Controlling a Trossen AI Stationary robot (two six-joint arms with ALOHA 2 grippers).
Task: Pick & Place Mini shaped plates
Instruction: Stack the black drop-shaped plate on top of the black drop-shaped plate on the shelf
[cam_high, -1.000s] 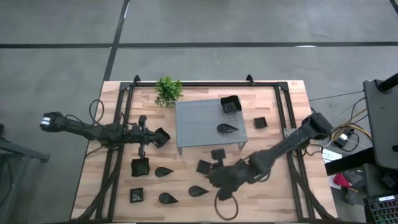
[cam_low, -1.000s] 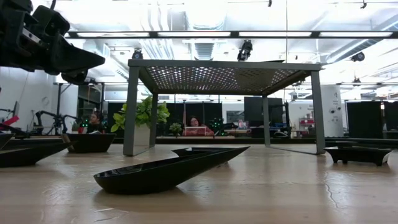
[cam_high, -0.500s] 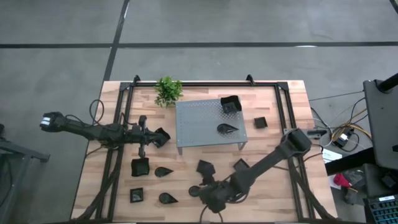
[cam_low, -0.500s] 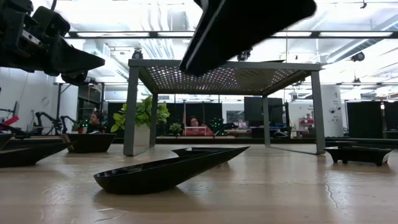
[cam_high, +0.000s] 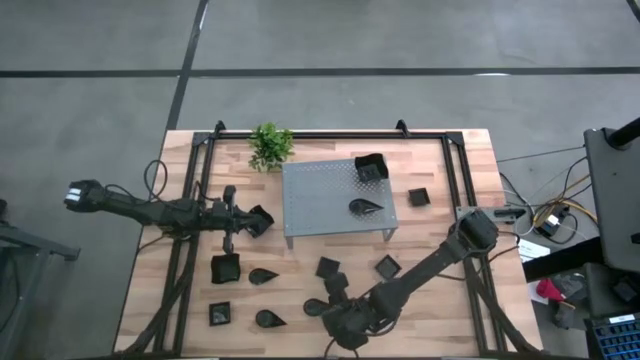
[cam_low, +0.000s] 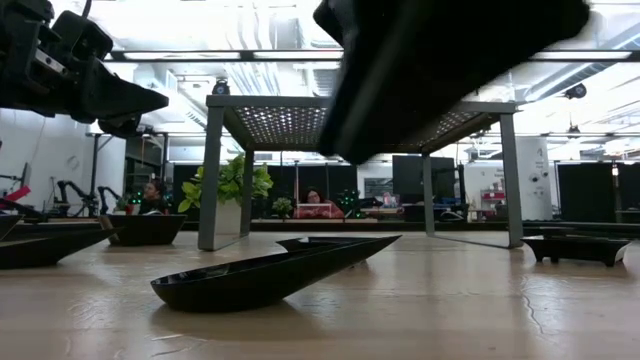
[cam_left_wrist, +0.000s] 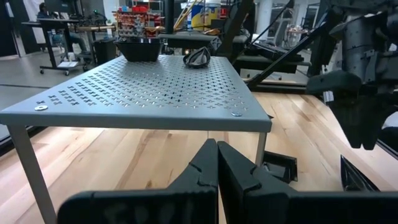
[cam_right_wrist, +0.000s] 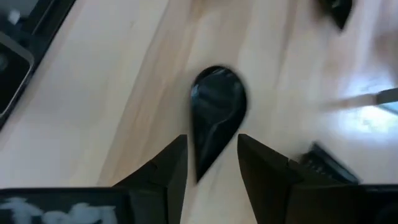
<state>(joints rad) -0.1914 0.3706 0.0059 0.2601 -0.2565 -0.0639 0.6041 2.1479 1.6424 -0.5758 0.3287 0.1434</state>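
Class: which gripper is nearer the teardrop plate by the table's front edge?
Right. The right gripper hovers open directly over the teardrop plate; the left gripper waits shut beside the metal stand.

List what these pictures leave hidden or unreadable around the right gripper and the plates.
- High view: the right gripper is covered by its own wrist.
- Right wrist view: motion blur leaves it unclear whether the fingers touch the teardrop plate.
- Low view: the arm blocks part of the metal stand.
- Left wrist view: a square plate is cut off by the left gripper.
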